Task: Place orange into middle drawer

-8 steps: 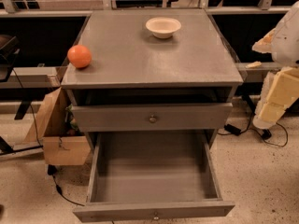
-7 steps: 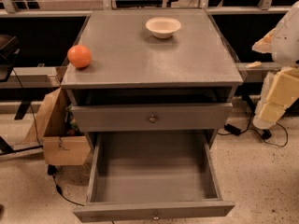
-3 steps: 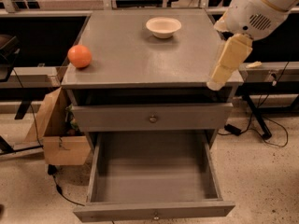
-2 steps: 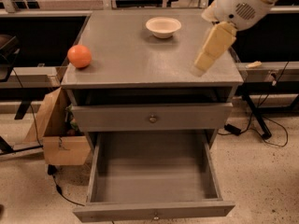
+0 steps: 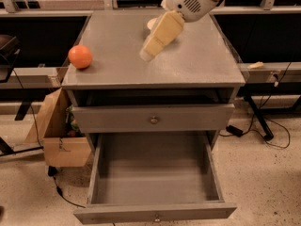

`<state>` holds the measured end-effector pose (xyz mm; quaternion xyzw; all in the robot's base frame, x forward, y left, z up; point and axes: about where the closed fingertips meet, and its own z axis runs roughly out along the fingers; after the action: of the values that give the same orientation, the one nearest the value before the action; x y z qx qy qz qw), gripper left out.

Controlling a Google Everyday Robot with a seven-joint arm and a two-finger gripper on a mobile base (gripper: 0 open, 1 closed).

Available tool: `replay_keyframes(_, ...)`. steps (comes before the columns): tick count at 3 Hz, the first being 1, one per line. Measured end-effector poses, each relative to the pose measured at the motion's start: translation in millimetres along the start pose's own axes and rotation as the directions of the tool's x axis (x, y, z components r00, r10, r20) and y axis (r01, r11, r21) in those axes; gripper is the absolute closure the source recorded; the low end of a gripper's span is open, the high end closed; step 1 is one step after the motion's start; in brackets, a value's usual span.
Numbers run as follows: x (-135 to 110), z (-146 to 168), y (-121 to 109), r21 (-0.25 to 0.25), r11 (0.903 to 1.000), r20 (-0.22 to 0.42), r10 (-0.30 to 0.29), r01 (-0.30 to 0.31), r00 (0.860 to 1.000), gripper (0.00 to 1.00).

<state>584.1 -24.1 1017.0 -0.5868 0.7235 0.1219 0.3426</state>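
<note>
Bright orange (image 5: 80,56) sits well left of claw (image 5: 147,54).

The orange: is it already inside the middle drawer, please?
No, the orange sits on the cabinet top, apart from the open middle drawer below, while the tool hangs above that top.

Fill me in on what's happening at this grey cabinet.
A robot arm is working on putting an orange away. Its cream pincer hangs over the middle of the grey cabinet top, holding nothing that can be seen. The small round bright-orange fruit sits apart from it, near the top's left edge. Below, the wide grey middle drawer is pulled open with no fruit in it, and the upper knobbed drawer is slightly open.
</note>
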Motion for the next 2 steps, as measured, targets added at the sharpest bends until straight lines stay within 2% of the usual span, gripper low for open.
replay_keyframes(1,-49,62,-5,-0.026,0.9969,0.102,0.076,-0.073,0.992,0.00)
replay_keyframes(2,-77,101,-18,-0.046,0.9876,0.144,0.155,-0.150,0.977,0.00)
